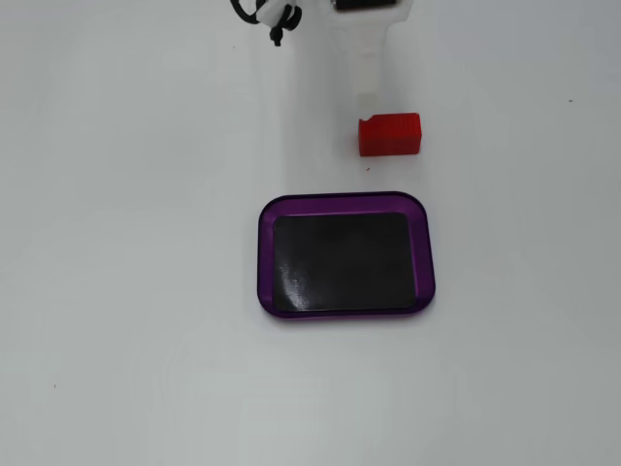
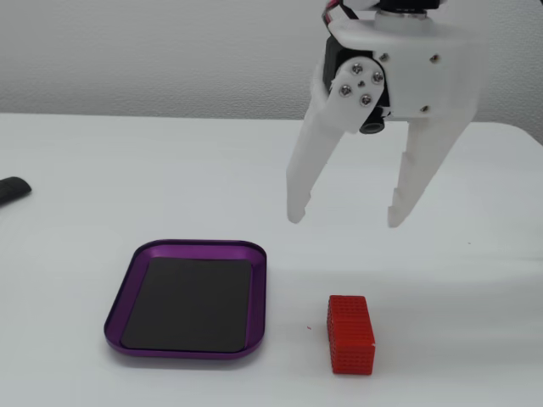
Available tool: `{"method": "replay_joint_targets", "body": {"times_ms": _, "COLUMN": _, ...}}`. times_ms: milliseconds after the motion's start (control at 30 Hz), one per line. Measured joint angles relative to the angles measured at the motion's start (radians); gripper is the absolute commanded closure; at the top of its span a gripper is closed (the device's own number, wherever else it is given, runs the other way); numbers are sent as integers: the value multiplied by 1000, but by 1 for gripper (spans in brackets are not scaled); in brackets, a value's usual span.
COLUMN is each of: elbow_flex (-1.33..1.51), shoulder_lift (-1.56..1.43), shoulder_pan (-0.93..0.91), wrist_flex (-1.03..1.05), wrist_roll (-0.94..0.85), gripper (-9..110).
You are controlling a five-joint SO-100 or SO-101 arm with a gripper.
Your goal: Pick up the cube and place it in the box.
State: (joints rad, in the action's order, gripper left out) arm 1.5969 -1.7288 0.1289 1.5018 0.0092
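Note:
The red ribbed cube (image 2: pixel 350 333) lies on the white table, to the right of the box in a fixed view. The box (image 2: pixel 260 292) is a shallow purple-rimmed tray with a bare black bottom. My white gripper (image 2: pixel 345 219) hangs open and empty above the table, behind and above the cube, touching nothing. In a fixed view from above, the cube (image 1: pixel 390 134) lies just beyond the box's far rim (image 1: pixel 340 201), and one white finger (image 1: pixel 367 73) reaches down from the top edge towards the cube.
A dark object (image 2: pixel 10 190) lies at the left edge of the table. Black and white cables (image 1: pixel 267 14) hang near the gripper's wrist at the top edge. A pale wall stands behind the table.

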Motion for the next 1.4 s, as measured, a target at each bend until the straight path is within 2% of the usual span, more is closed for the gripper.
{"method": "replay_joint_targets", "body": {"times_ms": 700, "elbow_flex": 18, "shoulder_lift": 3, "shoulder_pan": -25, "wrist_flex": -74, "wrist_roll": 44, "gripper": 76}}
{"method": "replay_joint_targets", "body": {"times_ms": 833, "elbow_flex": 146, "shoulder_lift": 2, "shoulder_pan": -51, "wrist_flex": -112, "wrist_roll": 71, "gripper": 76}}
{"method": "replay_joint_targets", "body": {"times_ms": 1033, "elbow_flex": 325, "shoulder_lift": -5, "shoulder_pan": 61, "wrist_flex": -227, "wrist_roll": 97, "gripper": 76}}
{"method": "replay_joint_targets", "body": {"times_ms": 1400, "elbow_flex": 337, "shoulder_lift": -32, "shoulder_pan": 153, "wrist_flex": -393, "wrist_roll": 144, "gripper": 76}}
